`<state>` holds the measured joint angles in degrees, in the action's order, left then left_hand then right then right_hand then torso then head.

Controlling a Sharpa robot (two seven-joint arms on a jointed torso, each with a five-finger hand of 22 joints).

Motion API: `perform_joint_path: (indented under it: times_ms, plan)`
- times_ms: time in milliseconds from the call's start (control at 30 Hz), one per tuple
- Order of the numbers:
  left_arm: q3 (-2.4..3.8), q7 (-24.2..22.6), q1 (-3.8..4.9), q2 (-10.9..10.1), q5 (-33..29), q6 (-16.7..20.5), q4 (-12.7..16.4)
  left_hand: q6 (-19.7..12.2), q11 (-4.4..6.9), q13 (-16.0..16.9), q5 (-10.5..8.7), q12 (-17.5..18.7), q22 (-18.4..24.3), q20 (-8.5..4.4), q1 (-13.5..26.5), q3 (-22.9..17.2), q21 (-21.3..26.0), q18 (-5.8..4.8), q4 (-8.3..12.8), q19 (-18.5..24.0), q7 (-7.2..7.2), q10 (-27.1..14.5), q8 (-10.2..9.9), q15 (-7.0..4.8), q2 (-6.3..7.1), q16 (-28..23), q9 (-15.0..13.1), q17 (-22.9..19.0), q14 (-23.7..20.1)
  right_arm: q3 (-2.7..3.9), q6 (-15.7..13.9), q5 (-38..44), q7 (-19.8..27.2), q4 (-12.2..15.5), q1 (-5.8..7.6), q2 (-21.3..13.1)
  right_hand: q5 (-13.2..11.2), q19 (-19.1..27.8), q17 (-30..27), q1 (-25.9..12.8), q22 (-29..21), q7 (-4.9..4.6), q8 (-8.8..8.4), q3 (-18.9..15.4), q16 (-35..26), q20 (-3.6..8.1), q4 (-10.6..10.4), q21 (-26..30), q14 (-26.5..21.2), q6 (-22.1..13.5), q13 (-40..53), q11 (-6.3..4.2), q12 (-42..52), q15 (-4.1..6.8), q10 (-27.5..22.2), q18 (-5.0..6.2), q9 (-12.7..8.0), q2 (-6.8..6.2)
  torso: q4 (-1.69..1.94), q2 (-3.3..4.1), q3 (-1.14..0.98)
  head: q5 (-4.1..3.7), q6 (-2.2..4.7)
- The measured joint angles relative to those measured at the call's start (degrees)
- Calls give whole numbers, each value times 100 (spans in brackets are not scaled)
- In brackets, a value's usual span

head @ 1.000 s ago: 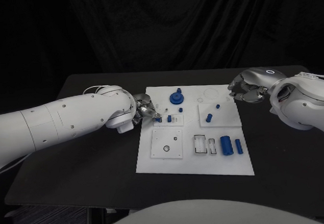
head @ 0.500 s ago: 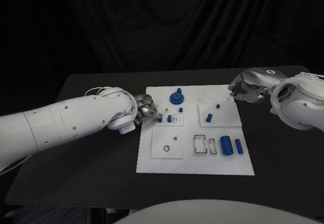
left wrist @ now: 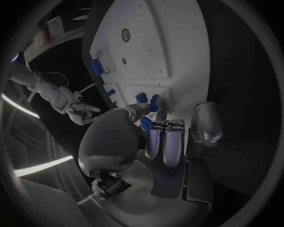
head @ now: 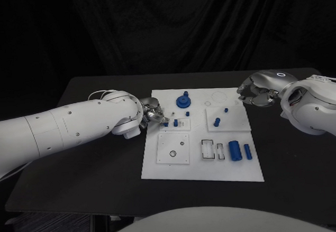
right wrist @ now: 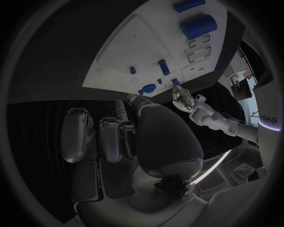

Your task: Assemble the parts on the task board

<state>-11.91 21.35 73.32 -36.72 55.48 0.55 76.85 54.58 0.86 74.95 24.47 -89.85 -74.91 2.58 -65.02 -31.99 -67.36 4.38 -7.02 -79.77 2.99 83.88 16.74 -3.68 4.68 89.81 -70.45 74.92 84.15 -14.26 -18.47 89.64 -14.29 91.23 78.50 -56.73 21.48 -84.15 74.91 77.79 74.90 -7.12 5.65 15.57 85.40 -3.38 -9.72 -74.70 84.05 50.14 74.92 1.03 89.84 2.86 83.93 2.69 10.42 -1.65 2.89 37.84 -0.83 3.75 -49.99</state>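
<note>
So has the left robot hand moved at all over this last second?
Barely. The left robot hand sits at the left edge of the task board, by the small blue part, having crept only slightly farther over the board's edge.

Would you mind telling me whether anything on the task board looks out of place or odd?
Nothing stands out. The task board lies flat, with blue parts resting tidily on it. The left robot hand is at a small part on its edge; the right robot hand hovers beside it.
</note>
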Motion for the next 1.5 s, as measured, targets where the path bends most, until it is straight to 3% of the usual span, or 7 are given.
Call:
perform_joint_path:
  times_ms: [1500]
  plan:
    - [22,-17,-26,-23,40,-17,-4,-6,0,0,-16,0,0,0,-7,0,0,0,0,0,1,0,3,0,-7,0,-11,0,0,0,74,0,-31,-2,-1,-12,0,21,0,-23,0,0,0,0,-22,-21,0,22,0,40,-2,0,0,0,0,0,1,23,-4,-2,-1,-4,0]
